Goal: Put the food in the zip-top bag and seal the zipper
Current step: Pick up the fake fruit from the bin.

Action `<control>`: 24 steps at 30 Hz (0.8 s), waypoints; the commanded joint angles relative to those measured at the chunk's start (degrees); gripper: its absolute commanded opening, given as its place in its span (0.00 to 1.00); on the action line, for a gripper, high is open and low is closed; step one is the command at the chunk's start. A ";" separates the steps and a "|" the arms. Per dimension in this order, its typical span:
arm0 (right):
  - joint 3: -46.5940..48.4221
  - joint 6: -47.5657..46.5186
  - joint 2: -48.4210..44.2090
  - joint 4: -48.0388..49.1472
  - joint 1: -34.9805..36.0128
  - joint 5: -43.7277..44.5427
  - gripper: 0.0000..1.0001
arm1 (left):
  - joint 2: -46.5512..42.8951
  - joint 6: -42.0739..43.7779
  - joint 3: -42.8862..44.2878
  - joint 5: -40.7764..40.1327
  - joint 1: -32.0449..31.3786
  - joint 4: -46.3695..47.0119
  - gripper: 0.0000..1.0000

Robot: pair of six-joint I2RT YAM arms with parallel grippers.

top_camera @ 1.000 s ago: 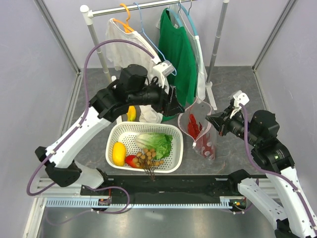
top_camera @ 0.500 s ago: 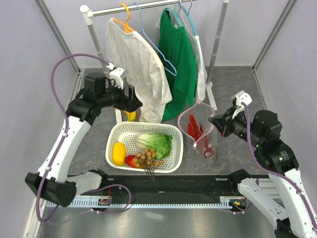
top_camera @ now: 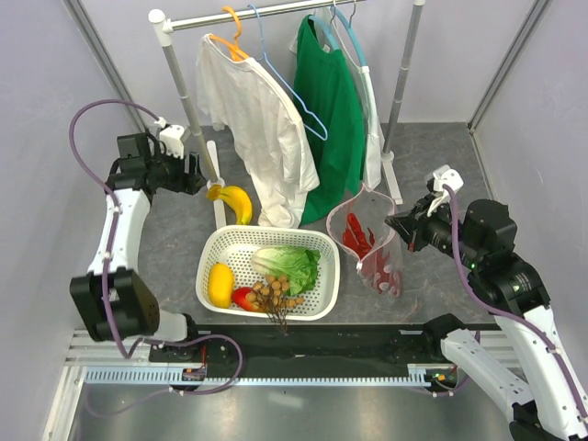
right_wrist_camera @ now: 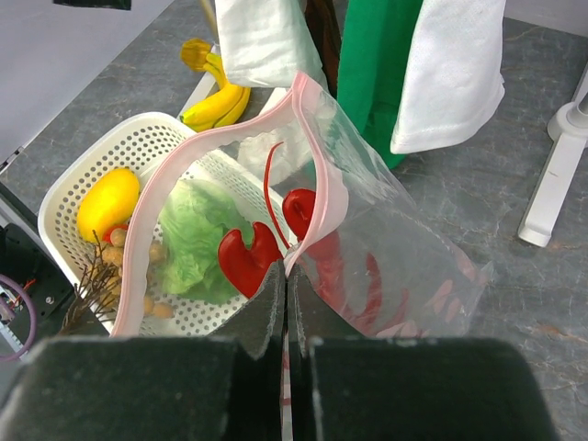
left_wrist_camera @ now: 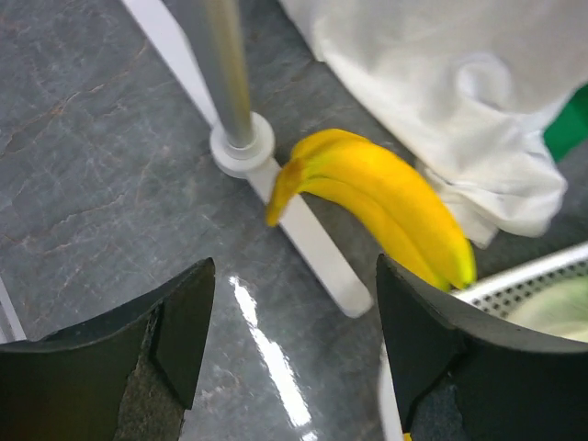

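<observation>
The clear zip-top bag point(top_camera: 369, 248) hangs open right of the basket with the red lobster point(top_camera: 356, 235) inside. My right gripper point(top_camera: 397, 225) is shut on its pink zipper strip point(right_wrist_camera: 317, 147), pinching the mouth edge point(right_wrist_camera: 286, 276). The lobster point(right_wrist_camera: 246, 259) shows through the bag mouth. My left gripper point(top_camera: 195, 177) is open and empty at the far left, just left of the yellow banana point(top_camera: 235, 200), which lies by the rack foot. In the left wrist view the banana point(left_wrist_camera: 386, 197) lies ahead of the open fingers point(left_wrist_camera: 181, 322). Lettuce point(top_camera: 290, 265), mango point(top_camera: 220, 285), a red fruit and longan bunch point(top_camera: 276, 293) lie in the basket.
The white perforated basket point(top_camera: 317, 241) stands in front of a clothes rack with a white shirt point(top_camera: 253, 129) and a green shirt point(top_camera: 333, 110). The rack post point(left_wrist_camera: 225, 73) and its white foot bar point(left_wrist_camera: 317, 248) are beside the banana. Frame walls stand on both sides.
My left arm has swung from the middle near the bag back to the far left, and now sits open beside the banana. My right gripper has kept hold of the bag, barely moving.
</observation>
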 commanded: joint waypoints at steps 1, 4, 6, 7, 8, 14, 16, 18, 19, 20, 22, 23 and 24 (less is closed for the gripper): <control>0.53 0.49 0.35 0.76 -0.05 0.53 0.00 | 3.30 3.90 -2.52 7.14 2.47 11.24 0.76; 0.62 0.49 0.96 0.58 -0.05 0.53 0.00 | 7.69 5.05 -3.85 8.46 2.56 16.35 0.76; 0.62 0.40 1.23 0.67 -0.05 0.79 0.00 | 11.11 5.49 -3.50 10.30 2.56 17.06 0.75; 0.53 0.49 1.14 0.58 -0.05 0.79 0.00 | 12.17 5.66 -3.58 10.74 2.56 18.28 0.75; 0.53 0.49 1.23 0.58 0.03 0.97 0.00 | 13.14 5.93 -3.58 10.74 2.56 18.82 0.75; 0.35 0.58 1.84 0.58 0.04 1.06 0.00 | 18.51 6.81 -5.16 10.30 2.56 23.65 0.75; 0.35 0.58 2.11 0.41 -0.05 0.97 0.00 | 19.65 6.46 -5.78 10.31 2.56 24.62 0.74; 0.53 0.40 2.46 0.41 0.03 1.06 0.00 | 20.27 6.72 -6.39 10.39 2.64 25.67 0.72; 0.62 0.40 2.55 0.41 -0.05 1.14 0.00 | 20.44 6.89 -6.74 10.65 2.56 26.29 0.72; 0.62 0.32 2.72 0.49 0.03 1.41 0.00 | 20.88 7.24 -7.01 10.92 2.56 26.55 0.71; 0.62 0.14 2.98 0.41 0.04 1.41 0.00 | 21.32 7.86 -7.62 11.44 2.56 26.47 0.70; 0.70 0.14 3.16 0.32 -0.05 1.50 0.00 | 21.85 7.78 -7.10 11.45 2.56 25.51 0.68; 0.70 0.05 3.16 0.41 -0.05 1.58 0.00 | 22.03 8.04 -6.92 11.88 2.64 25.41 0.67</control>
